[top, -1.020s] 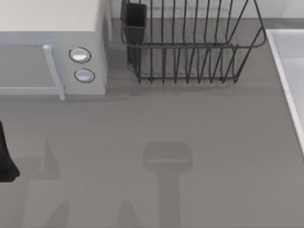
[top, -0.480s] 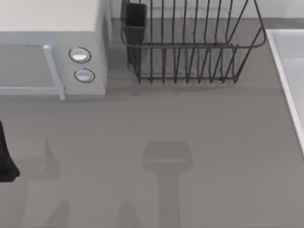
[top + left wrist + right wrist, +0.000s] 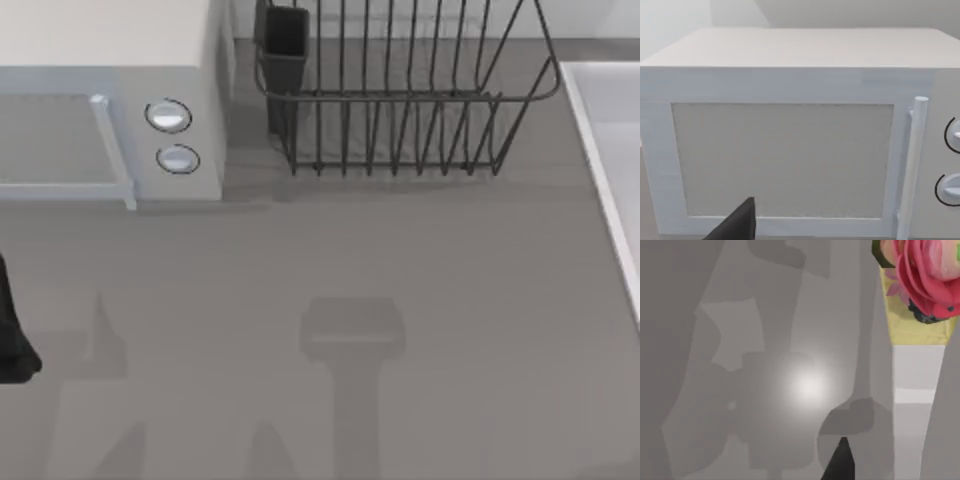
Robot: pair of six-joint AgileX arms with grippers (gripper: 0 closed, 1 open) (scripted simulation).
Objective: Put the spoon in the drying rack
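Observation:
The drying rack (image 3: 400,100) is a dark wire basket at the back of the table, with a dark utensil cup (image 3: 285,40) at its left corner. The spoon is out of view. My left arm (image 3: 12,335) is a dark shape at the table's left edge. A dark tip of my left gripper (image 3: 737,225) points at the microwave's door. A dark tip of my right gripper (image 3: 840,460) hangs over bare grey table.
A white microwave (image 3: 110,100) with two round knobs stands at the back left, close beside the rack. A white raised edge (image 3: 605,150) runs along the right side. A pink flower (image 3: 920,270) on a yellow and white stand appears in the right wrist view.

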